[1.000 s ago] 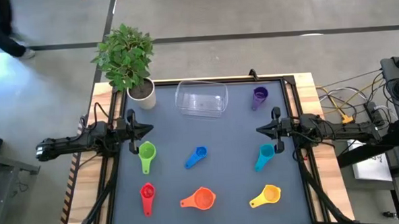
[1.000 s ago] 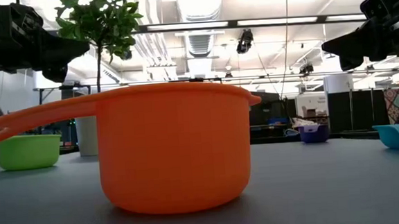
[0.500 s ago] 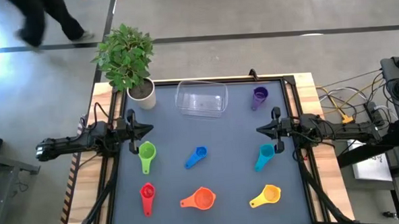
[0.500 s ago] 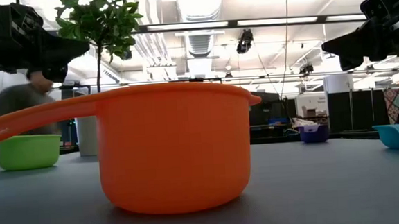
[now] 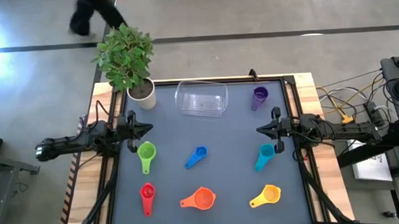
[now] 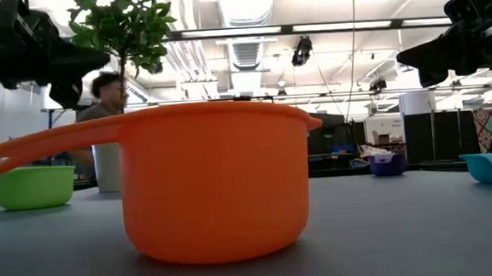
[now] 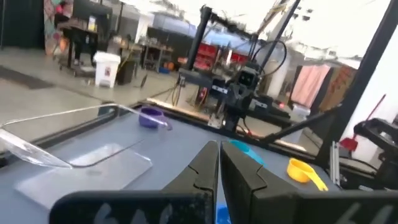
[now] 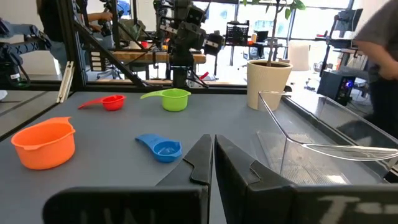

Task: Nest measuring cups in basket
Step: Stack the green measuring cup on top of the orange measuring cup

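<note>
Seven measuring cups lie scattered on the tabletop, none yet in the empty basket at its far edge; left pincer and right pincer, both closed and empty, remain parked at opposite side edges, nothing moved.

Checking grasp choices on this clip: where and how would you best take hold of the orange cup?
Probably by the bowl's rim, coming straight down from above. The orange cup stands upright with its mouth open, so one finger can go inside, one outside. Its short handle points toward the left arm's side, nearly flat, harder to pinch.
</note>
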Robot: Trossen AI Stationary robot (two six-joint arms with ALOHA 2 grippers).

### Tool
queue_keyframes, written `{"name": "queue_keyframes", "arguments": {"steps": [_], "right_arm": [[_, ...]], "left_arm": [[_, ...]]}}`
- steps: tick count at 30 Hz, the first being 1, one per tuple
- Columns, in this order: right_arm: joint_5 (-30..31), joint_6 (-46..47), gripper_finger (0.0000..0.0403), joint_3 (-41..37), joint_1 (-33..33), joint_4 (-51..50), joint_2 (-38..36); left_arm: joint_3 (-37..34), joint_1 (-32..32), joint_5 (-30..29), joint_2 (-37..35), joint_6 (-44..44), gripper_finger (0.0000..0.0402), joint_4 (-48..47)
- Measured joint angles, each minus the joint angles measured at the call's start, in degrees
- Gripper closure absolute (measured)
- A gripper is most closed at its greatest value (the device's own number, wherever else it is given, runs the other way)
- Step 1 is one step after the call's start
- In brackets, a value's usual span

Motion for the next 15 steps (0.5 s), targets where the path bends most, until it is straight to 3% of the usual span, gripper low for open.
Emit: {"name": "queue_keyframes", "arguments": {"steps": [7, 15], "right_arm": [[0.02, 0.00, 0.0394, 0.00, 0.00, -0.02, -0.02], [0.00, 0.00, 0.0394, 0.01, -0.01, 0.00, 0.00]], "left_arm": [[16.00, -0.02, -5.74, 10.11, -3.22, 0.0402, -24.83], [25.86, -0.09, -6.99, 26.15, -12.98, 0.0402, -28.90]]}}
